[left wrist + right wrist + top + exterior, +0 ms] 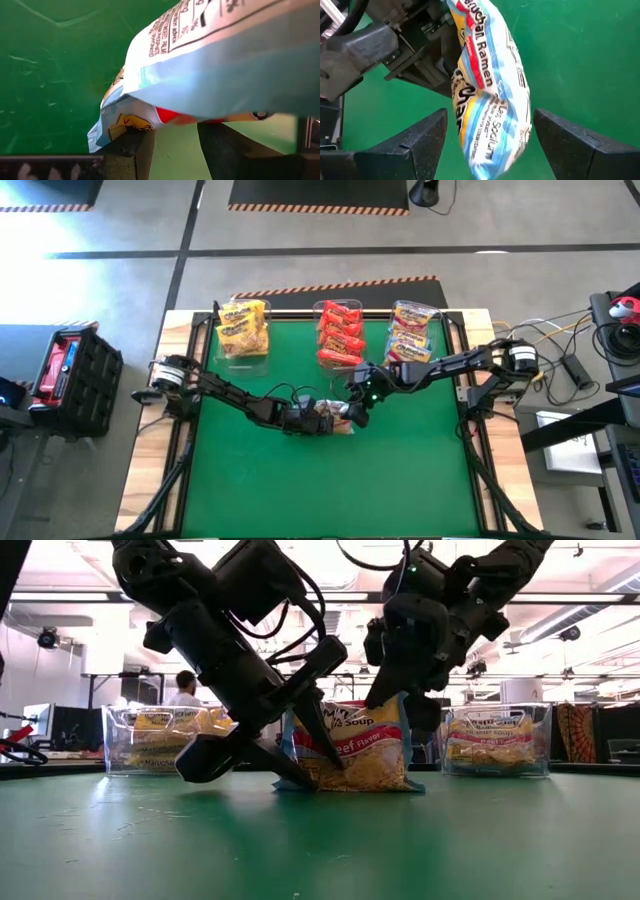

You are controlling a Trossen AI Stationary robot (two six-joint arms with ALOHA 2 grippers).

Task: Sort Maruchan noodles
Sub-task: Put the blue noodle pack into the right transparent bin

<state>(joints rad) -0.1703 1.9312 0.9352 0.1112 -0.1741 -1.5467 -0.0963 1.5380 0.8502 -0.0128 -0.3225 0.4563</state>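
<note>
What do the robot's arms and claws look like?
Both arms are dark and jointed, with black cables looping along them. The left gripper has two black fingers that narrow to thin tips. The right gripper has two flat, wedge-shaped black fingers. A small green light glows near the right arm's wrist.

The ramen packet runs off the left wrist view's edge, its label cut short.

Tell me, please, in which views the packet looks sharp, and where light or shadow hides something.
Right wrist view: the packet is sharp, its print readable. Left wrist view: it covers about half the picture, its near edge soft. Low view: bright room lights behind leave both arms as dark shapes; the green table has a dull sheen. High view: even light, the packet too small for detail.
</note>
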